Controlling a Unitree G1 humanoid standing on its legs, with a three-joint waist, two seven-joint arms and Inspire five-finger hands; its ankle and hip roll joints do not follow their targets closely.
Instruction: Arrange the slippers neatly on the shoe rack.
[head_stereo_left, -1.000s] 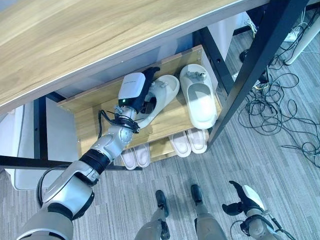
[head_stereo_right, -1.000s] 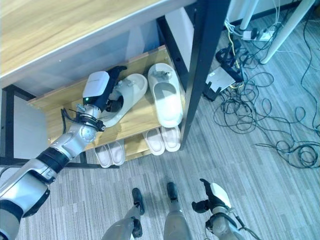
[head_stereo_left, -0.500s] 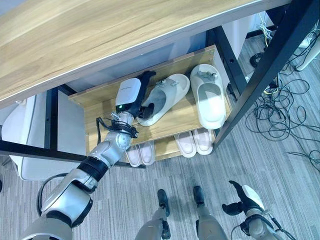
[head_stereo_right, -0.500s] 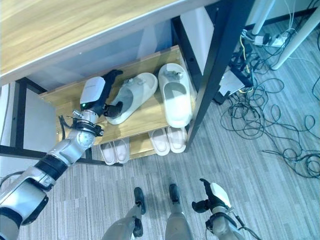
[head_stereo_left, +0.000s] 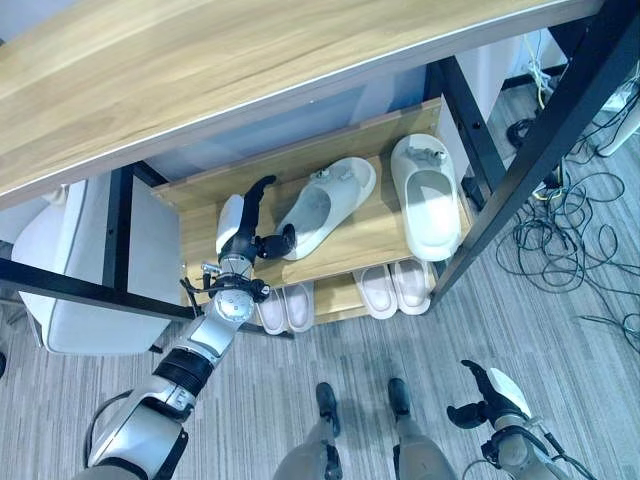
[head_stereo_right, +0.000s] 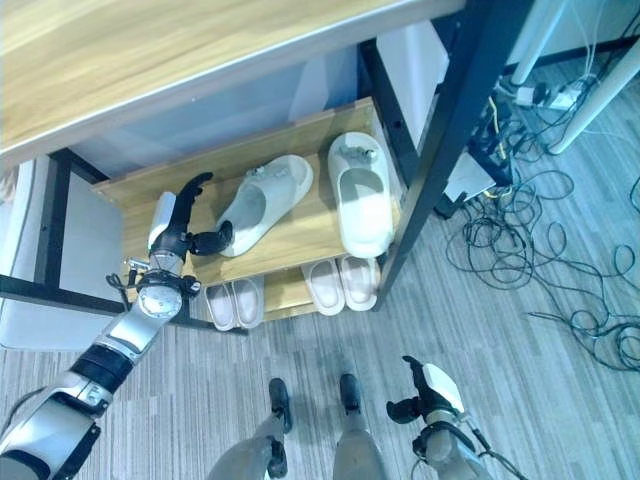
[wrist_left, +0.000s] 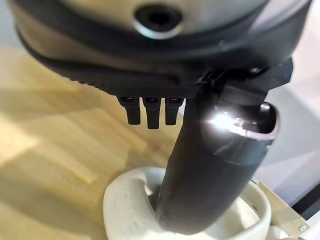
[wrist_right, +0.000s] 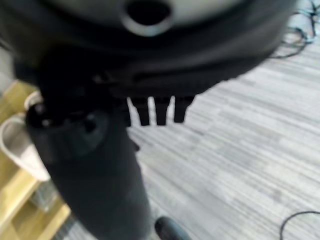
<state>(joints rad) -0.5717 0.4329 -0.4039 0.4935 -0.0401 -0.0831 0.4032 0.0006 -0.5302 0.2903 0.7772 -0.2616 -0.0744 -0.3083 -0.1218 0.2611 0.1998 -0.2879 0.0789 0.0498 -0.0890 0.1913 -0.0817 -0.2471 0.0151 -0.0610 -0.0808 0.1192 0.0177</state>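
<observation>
left robot hand (head_stereo_left: 243, 226) open, raised

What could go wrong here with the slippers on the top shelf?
The left slipper lies slanted, its toe near the right slipper, so the pair is not yet neat. The left hand is open with its thumb at that slipper's heel; a push there might swing it further askew or nudge it into its neighbour on the shoe rack.

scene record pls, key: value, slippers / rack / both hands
left slipper: top shelf, lying at an angle, toe toward the right slipper
right slipper: top shelf, straight, apart from the angled one
shoe rack: wooden, under the table
lower shelf: two pairs of flat slippers
left hand: open, thumb at the angled slipper's heel
right hand: low over the floor, holding nothing
</observation>
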